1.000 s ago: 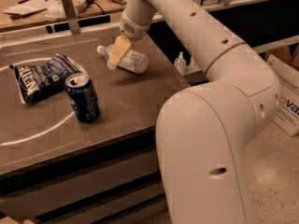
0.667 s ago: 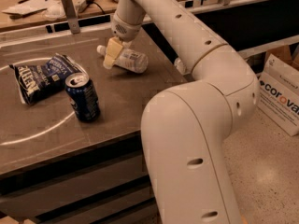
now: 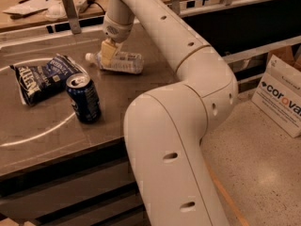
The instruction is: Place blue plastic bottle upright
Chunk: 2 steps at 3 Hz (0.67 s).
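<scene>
At the back of the table [image 3: 120, 87], the blue plastic bottle [image 3: 123, 62] lies on its side, white cap pointing left, with the robot's gripper [image 3: 109, 54] set down on it near the neck; whether the jaws are clamped on it cannot be told. Since a second ago the arm's big elbow has swung left across the table's edge. The bottle has shifted a little to the left; the soda can [image 3: 83, 99] and the snack bag [image 3: 40, 76] have not moved.
</scene>
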Each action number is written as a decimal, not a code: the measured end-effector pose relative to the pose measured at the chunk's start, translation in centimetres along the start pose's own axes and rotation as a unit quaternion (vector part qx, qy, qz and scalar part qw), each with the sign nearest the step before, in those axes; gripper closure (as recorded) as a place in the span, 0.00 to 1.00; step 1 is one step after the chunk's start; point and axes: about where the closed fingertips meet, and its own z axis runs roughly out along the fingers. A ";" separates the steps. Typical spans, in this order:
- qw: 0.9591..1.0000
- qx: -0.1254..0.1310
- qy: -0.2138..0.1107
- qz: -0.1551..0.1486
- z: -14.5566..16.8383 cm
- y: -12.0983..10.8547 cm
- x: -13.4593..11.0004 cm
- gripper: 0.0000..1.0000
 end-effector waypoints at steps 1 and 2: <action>1.000 -0.008 0.000 -0.018 -0.2 0.7 -0.7 0.95; 0.998 -0.027 -0.052 -0.035 -3.3 2.2 -1.6 1.00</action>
